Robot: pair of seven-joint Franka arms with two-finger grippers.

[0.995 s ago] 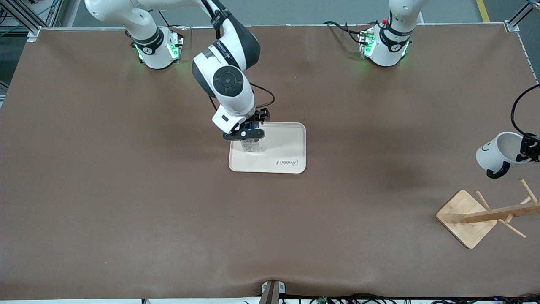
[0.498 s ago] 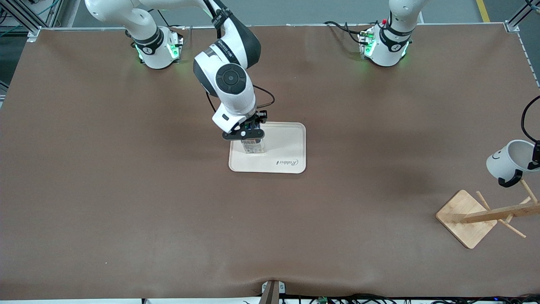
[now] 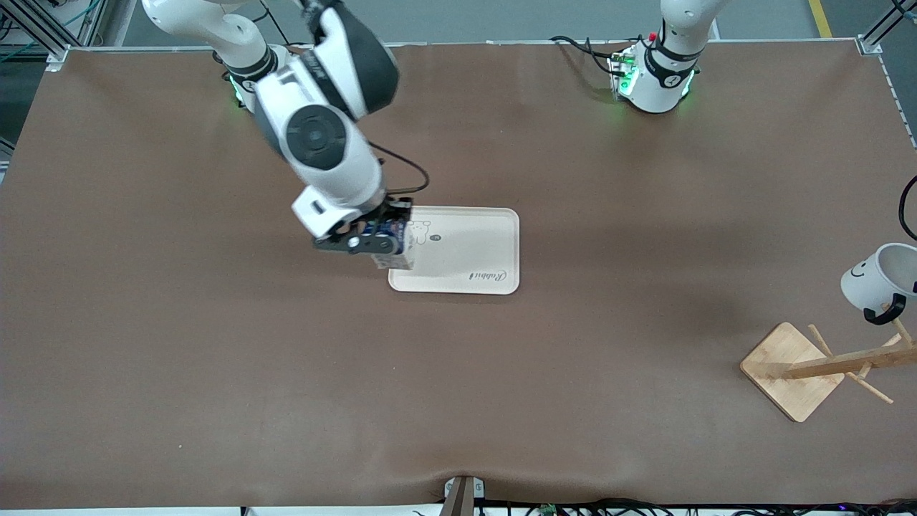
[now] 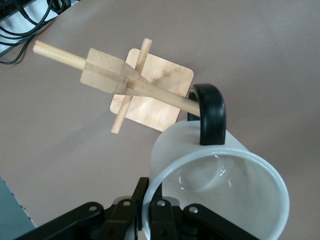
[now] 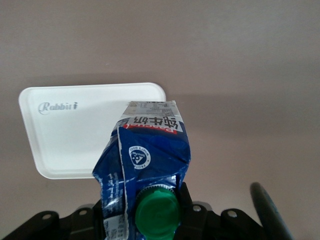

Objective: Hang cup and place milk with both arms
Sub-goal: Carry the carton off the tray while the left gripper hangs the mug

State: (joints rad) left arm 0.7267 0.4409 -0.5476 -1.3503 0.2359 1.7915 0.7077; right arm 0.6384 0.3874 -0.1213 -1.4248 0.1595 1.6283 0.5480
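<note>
The tray (image 3: 473,251) is showing the script word "Rabbit" near one edge. The right gripper (image 3: 372,240) is clamping the milk (image 5: 145,165) (blue carton, green cap, printed characters) in the air over the tray's edge. The left gripper (image 4: 165,215) is gripping the cup (image 3: 877,279) by its rim, apparently slipping its black handle (image 4: 207,112) over a peg of the wooden rack (image 3: 824,365).

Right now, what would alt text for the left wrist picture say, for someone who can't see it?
A white ceramic mug with a black handle is held at its rim by the left arm's black pincer, its handle hooked on a wooden peg of a bamboo mug rack. The rack's square base rests on the brown table.
</note>
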